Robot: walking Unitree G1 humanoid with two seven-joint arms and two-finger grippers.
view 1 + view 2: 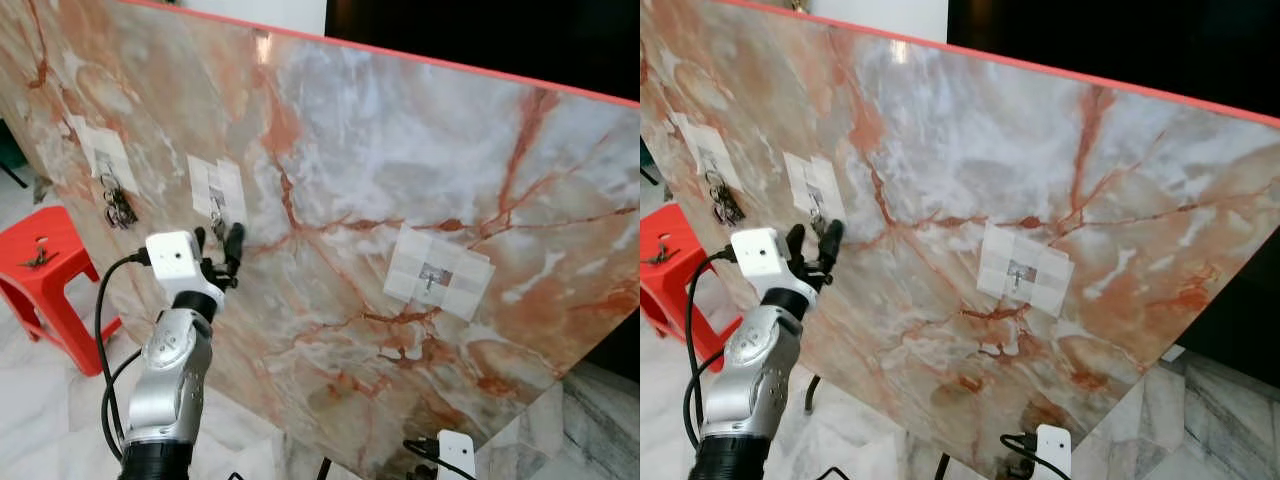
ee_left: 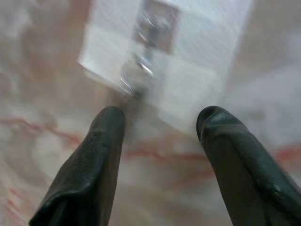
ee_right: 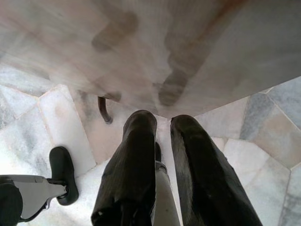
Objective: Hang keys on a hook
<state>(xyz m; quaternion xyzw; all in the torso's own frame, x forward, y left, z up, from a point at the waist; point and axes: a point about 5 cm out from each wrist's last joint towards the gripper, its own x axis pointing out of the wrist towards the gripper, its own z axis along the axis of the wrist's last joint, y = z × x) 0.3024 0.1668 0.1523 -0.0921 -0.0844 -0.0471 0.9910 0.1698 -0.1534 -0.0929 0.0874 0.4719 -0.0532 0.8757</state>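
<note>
Keys [image 1: 217,208] hung on the middle hook [image 1: 215,190], just above the left pincer [image 1: 218,243].

The left pincer stood wide and empty, one finger [image 2: 101,141] to each side just under the keys, pointed at the marble board [image 1: 400,150], apparently placed so as to let them hang free. Each hook sat on a white tape patch [image 1: 218,185] that fixed it to the board; another bunch [image 1: 118,205] hung farther to the pincer's left, and a bare hook [image 1: 432,278] lay well to its right. The right pincer [image 3: 162,141] hung idle near the floor, its fingers narrow, holding nothing. No brand, label or writing could be read.
</note>
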